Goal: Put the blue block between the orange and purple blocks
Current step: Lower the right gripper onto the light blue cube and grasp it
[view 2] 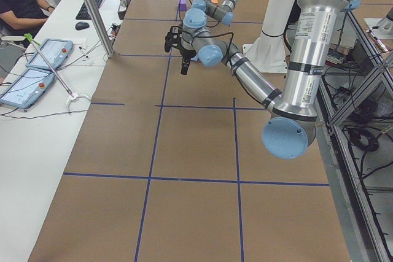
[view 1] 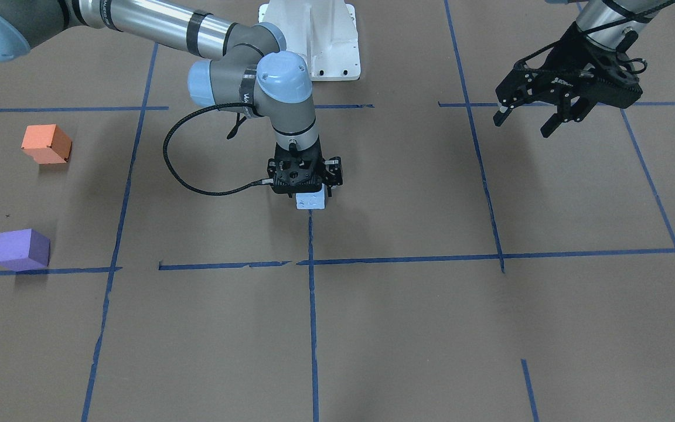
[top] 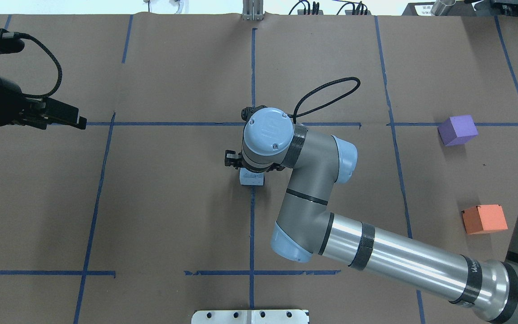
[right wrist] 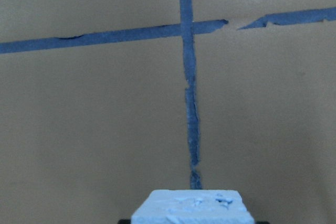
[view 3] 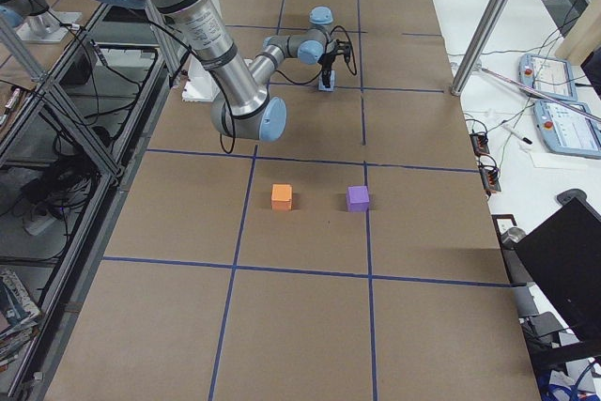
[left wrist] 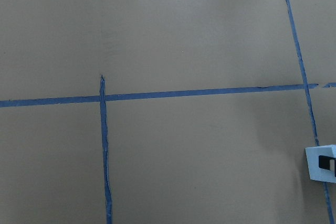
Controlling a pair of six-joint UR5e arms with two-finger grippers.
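Observation:
The blue block point(view 1: 310, 201) sits on the brown table at its centre, on a blue tape line. My right gripper point(view 1: 304, 186) points straight down over it, fingers on either side. A black finger shows at the block's side in the left wrist view point(left wrist: 320, 163). The wrist hides the jaws, so I cannot tell if they press the block. The block's top fills the bottom of the right wrist view point(right wrist: 192, 207). The orange block point(view 1: 47, 143) and the purple block point(view 1: 21, 249) stand apart at the table's right end. My left gripper point(view 1: 528, 120) hovers open and empty at the other end.
Blue tape lines point(top: 253, 216) mark a grid on the brown paper. The gap between the orange block point(top: 484, 219) and the purple block point(top: 457, 130) is bare paper. The white robot base point(view 1: 314, 41) stands at the table's edge. An operator's table with tablets point(view 2: 37, 69) stands beside the table.

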